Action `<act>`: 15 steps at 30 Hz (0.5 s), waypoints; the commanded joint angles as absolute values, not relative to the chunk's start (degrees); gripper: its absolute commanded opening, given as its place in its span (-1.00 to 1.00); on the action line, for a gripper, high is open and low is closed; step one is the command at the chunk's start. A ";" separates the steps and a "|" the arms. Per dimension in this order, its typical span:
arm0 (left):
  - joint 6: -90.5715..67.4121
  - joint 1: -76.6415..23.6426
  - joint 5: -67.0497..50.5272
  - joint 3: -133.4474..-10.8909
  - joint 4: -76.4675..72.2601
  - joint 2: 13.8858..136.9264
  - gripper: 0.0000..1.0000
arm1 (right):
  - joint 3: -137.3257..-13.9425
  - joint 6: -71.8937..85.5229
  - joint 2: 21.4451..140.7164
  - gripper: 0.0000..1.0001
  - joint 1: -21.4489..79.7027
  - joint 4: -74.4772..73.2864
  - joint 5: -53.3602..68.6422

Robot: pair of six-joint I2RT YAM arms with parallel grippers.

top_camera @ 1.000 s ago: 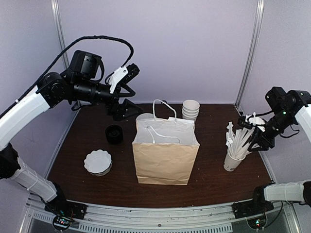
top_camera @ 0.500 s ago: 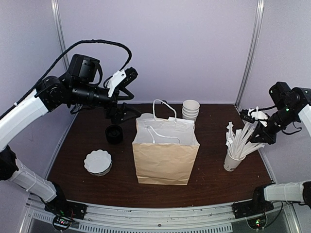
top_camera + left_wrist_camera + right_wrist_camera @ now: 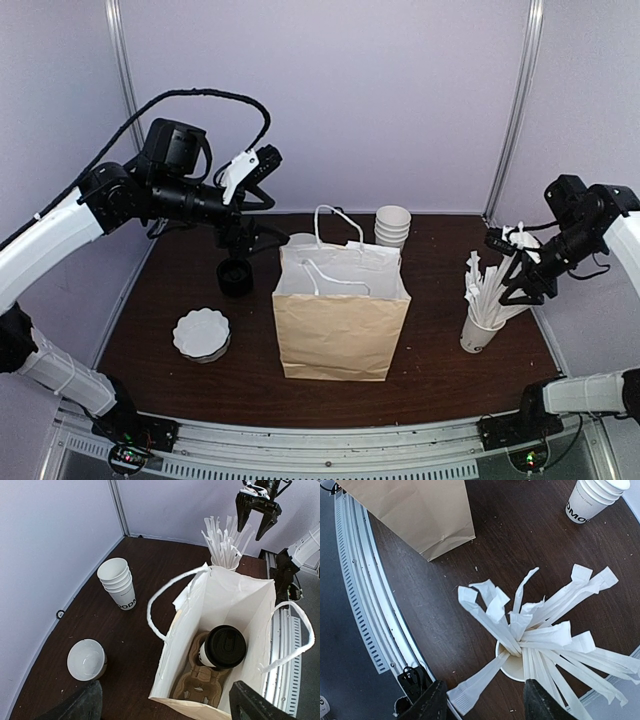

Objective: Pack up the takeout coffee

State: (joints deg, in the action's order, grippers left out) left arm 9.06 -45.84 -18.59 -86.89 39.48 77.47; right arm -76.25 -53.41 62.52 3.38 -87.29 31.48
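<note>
While left gripper [image 3: 167, 705] and right gripper [image 3: 485, 702] gape empty, white black-lidded takeout coffee [image 3: 225, 647] upright in carrier [image 3: 195, 687] inside bag [image 3: 235, 600].

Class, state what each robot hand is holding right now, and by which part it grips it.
Nothing is held. The left hand is open near the paper bag; the right hand is open above the cup of wrapped sticks.

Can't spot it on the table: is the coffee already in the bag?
In. Left wrist view shows the lidded cup upright in a carrier inside the bag.
</note>
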 commanded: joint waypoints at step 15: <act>9.45 -44.58 -20.97 -85.12 35.56 76.85 0.84 | -83.67 -54.80 62.42 -1.00 3.08 -91.28 33.41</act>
